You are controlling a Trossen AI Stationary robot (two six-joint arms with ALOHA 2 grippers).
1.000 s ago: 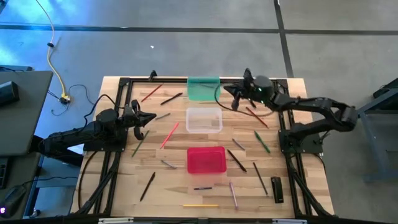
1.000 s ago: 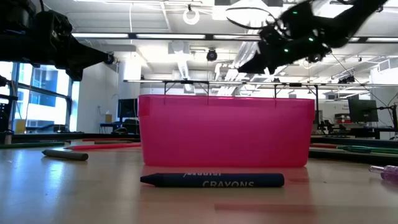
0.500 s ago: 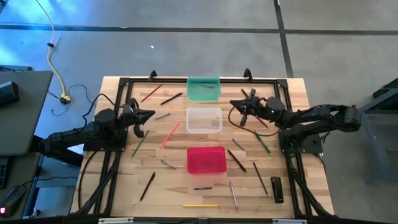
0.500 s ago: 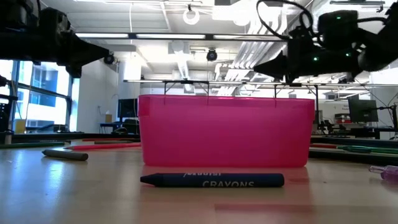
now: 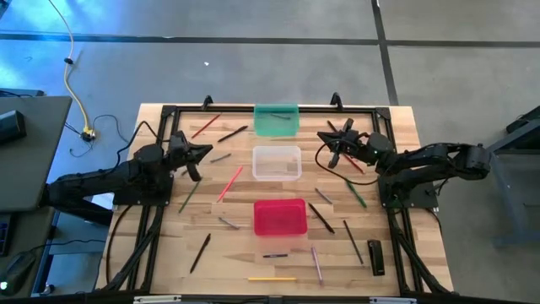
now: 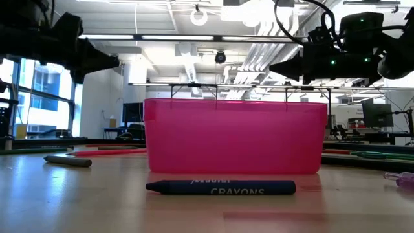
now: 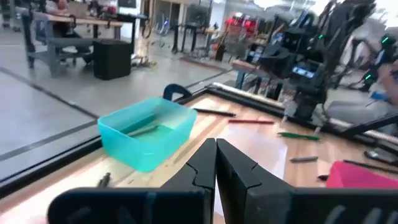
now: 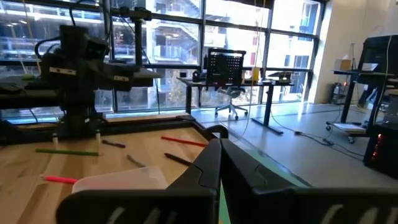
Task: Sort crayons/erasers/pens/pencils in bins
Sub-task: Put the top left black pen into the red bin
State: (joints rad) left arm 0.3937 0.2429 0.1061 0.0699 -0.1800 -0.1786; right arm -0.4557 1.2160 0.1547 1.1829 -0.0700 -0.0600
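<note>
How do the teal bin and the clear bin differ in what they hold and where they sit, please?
The teal bin sits at the table's far edge, while the clear bin sits in the middle of the row, between it and the red bin. The teal bin holds at least one dark stick; the clear bin looks empty. The teal bin is tinted; the clear bin lets the wood show through. Both are small rectangular tubs of similar size.

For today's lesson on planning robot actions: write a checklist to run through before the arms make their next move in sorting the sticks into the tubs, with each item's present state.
1. Left tool empty and shut: ok.
2. Right tool empty and shut: ok.
3. Teal bin, clear bin, red bin upright in a row: ok.
4. All sticks sorted: not ok; a red pencil lies on the table.
5. Contents of the red bin: cannot tell.
</note>
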